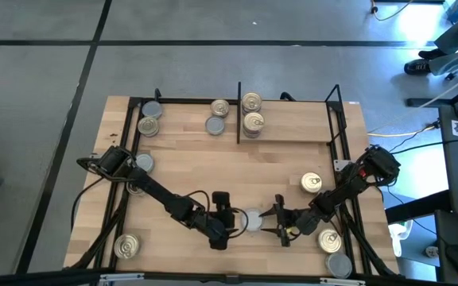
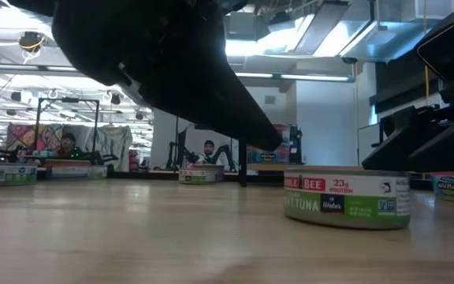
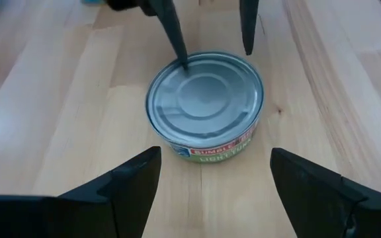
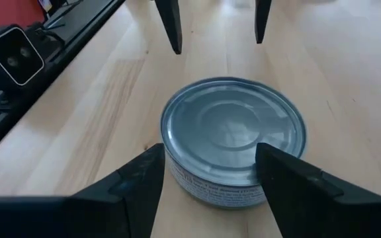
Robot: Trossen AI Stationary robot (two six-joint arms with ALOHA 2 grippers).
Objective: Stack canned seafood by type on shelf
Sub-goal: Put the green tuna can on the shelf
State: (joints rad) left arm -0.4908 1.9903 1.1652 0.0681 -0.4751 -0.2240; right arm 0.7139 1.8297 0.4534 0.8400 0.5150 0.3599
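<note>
A low tin with a plain grey lid (image 1: 253, 220) stands upright on the tabletop near the near edge; it also shows in the left wrist view (image 3: 205, 106), the right wrist view (image 4: 233, 129) and the low view (image 2: 345, 197). My left gripper (image 1: 237, 222) (image 3: 213, 172) is open on the tin's left, fingers short of it on either side. My right gripper (image 1: 275, 221) (image 4: 210, 165) is open on the tin's right. The shelf (image 1: 293, 119) lies along the far edge, with tins in both bays beside its black divider (image 1: 238, 111). My right gripper reaches the tin at a downward slant from the table's right. One fingertip (image 3: 184, 61) lies over the edge of the grey lid (image 4: 250, 142); the other finger (image 3: 247, 30) stands clear beside the tin. I cannot tell whether the fingertip touches the lid.
Loose tins stand on the table: a grey one (image 1: 144, 163) on the left, a gold one (image 1: 127, 247) at the near left, gold ones (image 1: 311, 183) (image 1: 330, 241) and a grey one (image 1: 339, 264) on the right. Black frame bars (image 1: 342, 135) edge both sides.
</note>
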